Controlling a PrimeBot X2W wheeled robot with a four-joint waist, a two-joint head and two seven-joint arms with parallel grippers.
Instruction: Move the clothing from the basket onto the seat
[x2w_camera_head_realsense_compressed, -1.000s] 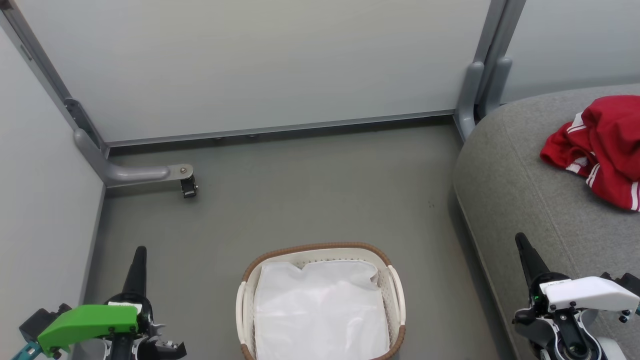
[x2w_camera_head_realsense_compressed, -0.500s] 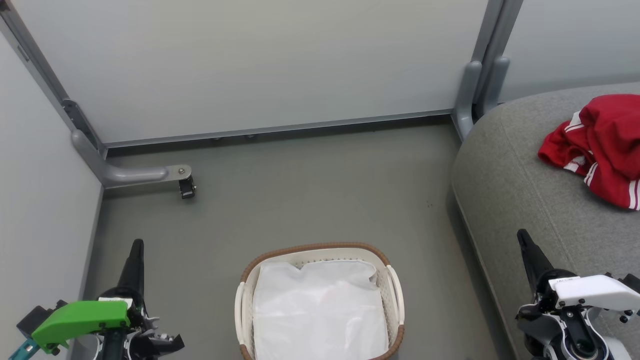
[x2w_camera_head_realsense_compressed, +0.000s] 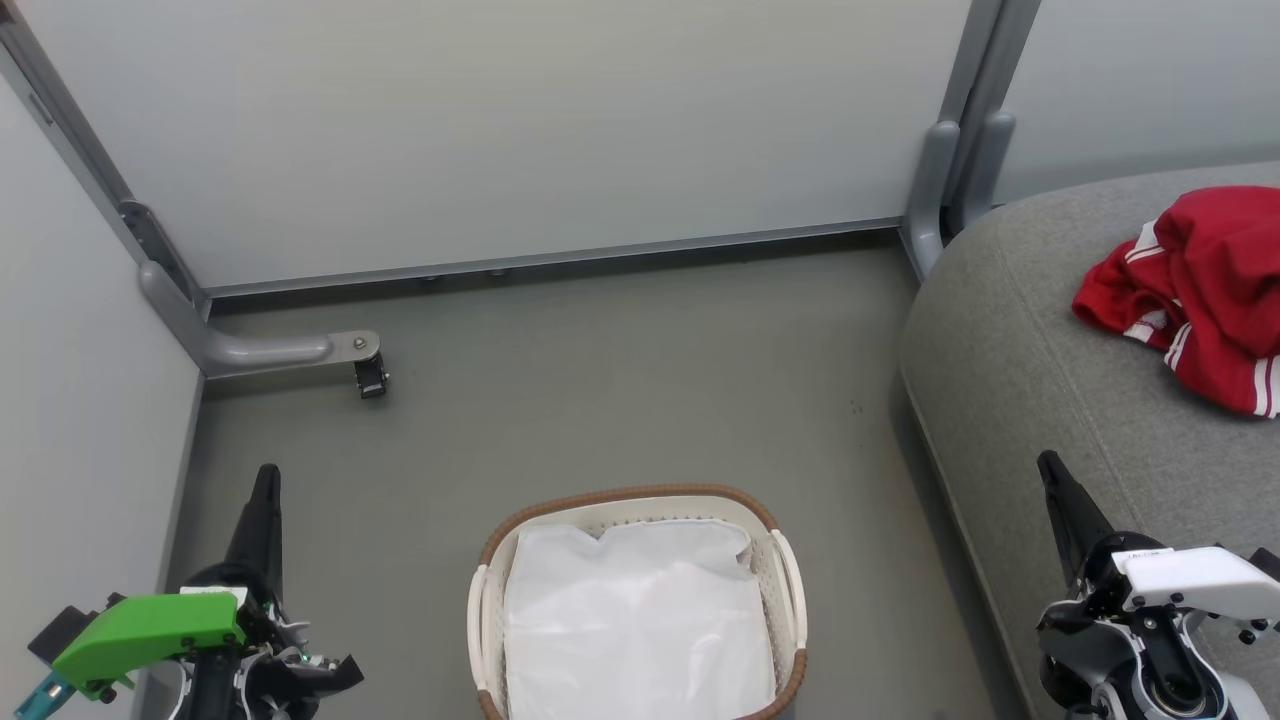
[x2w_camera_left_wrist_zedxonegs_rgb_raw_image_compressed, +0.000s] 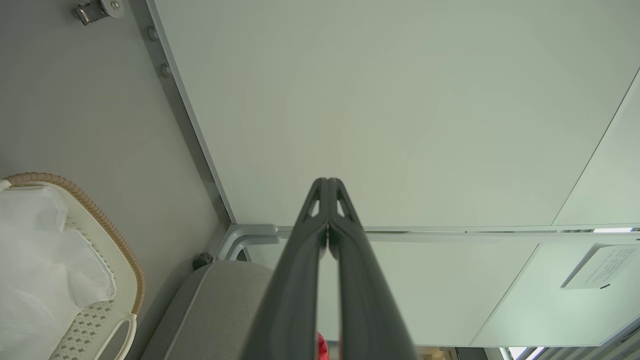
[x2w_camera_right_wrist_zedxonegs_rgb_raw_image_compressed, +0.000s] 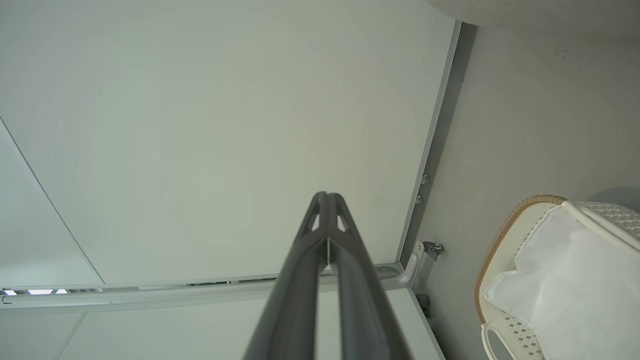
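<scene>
At six o'clock in the head view, on the grey floor (x2w_camera_head_realsense_compressed: 620, 380), the basket (x2w_camera_head_realsense_compressed: 630, 493) stands upright, and its white cloth liner (x2w_camera_head_realsense_compressed: 640, 620) lies crumpled across the inside. The clothing (x2w_camera_head_realsense_compressed: 1200, 290) is bunched in a red heap with white stripes on the seat (x2w_camera_head_realsense_compressed: 1020, 380) at about three o'clock, well apart from the basket and cut off by the view's right edge. At eight o'clock the left gripper (x2w_camera_head_realsense_compressed: 265, 480) has its two dark fingers pressed together on nothing, pointing toward twelve over the floor beside the basket, with a green housing (x2w_camera_head_realsense_compressed: 150, 635) behind it. At four o'clock the right gripper (x2w_camera_head_realsense_compressed: 1048, 466) is likewise pressed together and empty, its tip over the seat's near edge and leaning toward eleven. In each wrist view the fingers meet at the tips against a pale partition panel (x2w_camera_left_wrist_zedxonegs_rgb_raw_image_compressed: 400, 110). The left wrist view shows the basket at eight o'clock, the right wrist view at four.
</scene>
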